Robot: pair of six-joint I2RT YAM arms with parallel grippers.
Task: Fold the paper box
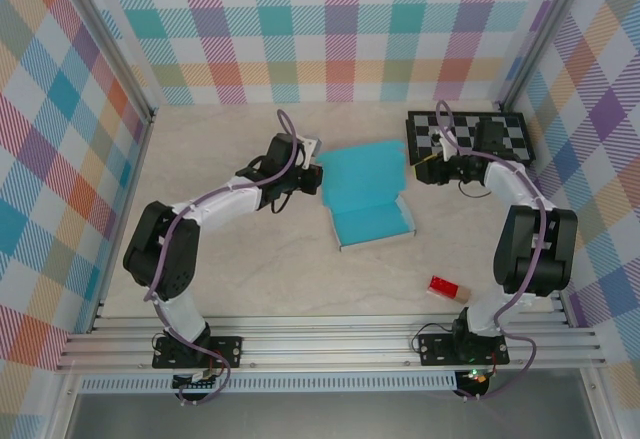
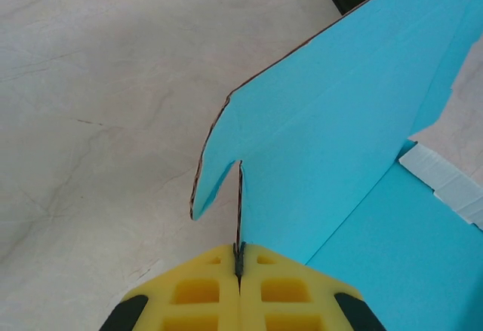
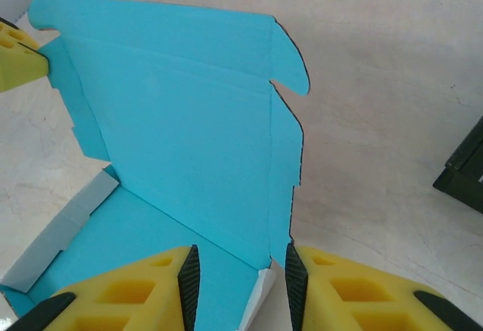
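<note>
The paper box [image 1: 365, 194] lies teal side up mid-table, with its back panel raised and white side walls along the low front part. My left gripper [image 1: 312, 174] is at the raised panel's left edge. In the left wrist view its yellow fingers [image 2: 196, 293] are pressed together on the thin card edge of the paper box [image 2: 339, 135], just below a curved tab. My right gripper [image 1: 425, 167] is at the panel's right edge. Seen from the right wrist, the right gripper [image 3: 241, 271] is open, its jaws still just short of the side flap of the paper box [image 3: 181, 120].
A black-and-white checkerboard [image 1: 470, 139] lies at the back right, just behind my right gripper. A small red block [image 1: 444, 287] sits near the right arm's base. Plaid walls enclose the table on three sides, and aluminium rails [image 1: 330, 344] run along the near edge.
</note>
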